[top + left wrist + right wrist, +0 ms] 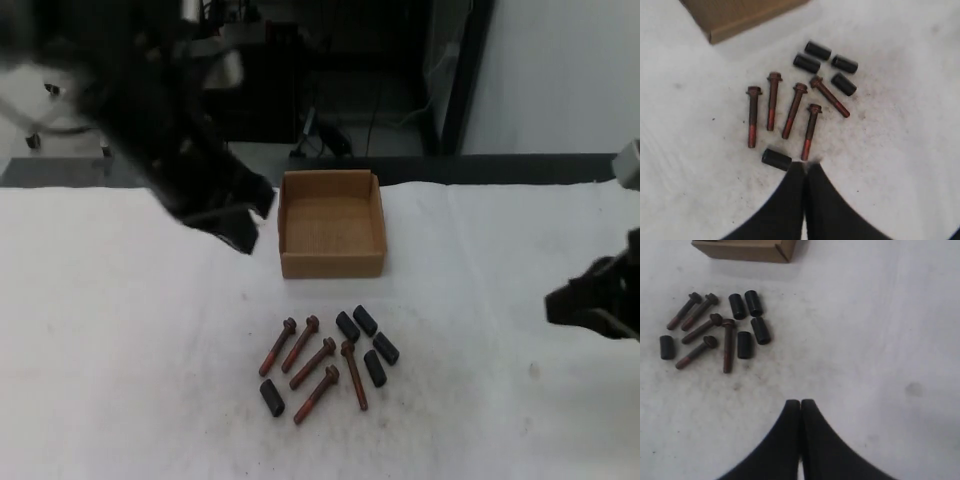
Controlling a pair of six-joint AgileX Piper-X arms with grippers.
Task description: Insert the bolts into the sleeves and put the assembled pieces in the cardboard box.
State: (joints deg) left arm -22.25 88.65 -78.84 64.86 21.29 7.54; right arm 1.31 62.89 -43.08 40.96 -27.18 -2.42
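Note:
Several rust-red bolts (299, 346) and several short black sleeves (365, 320) lie loose on the white bench, in front of the open cardboard box (331, 262), which is empty. One sleeve (271, 397) lies apart at the near left of the group. My left gripper (243, 235) hangs above the bench left of the box; its wrist view shows it (805, 166) shut and empty, just short of the lone sleeve (776, 159) and a bolt (811, 131). My right gripper (562, 300) is far to the right, shut (800, 403) on nothing, well away from the bolts (728, 346) and sleeves (744, 344).
The white cloth covers the whole bench (110, 380), with bare room on both sides of the parts. A dark strip (520, 167) runs along the bench's far edge behind the box. The box corner (740, 20) appears in the left wrist view.

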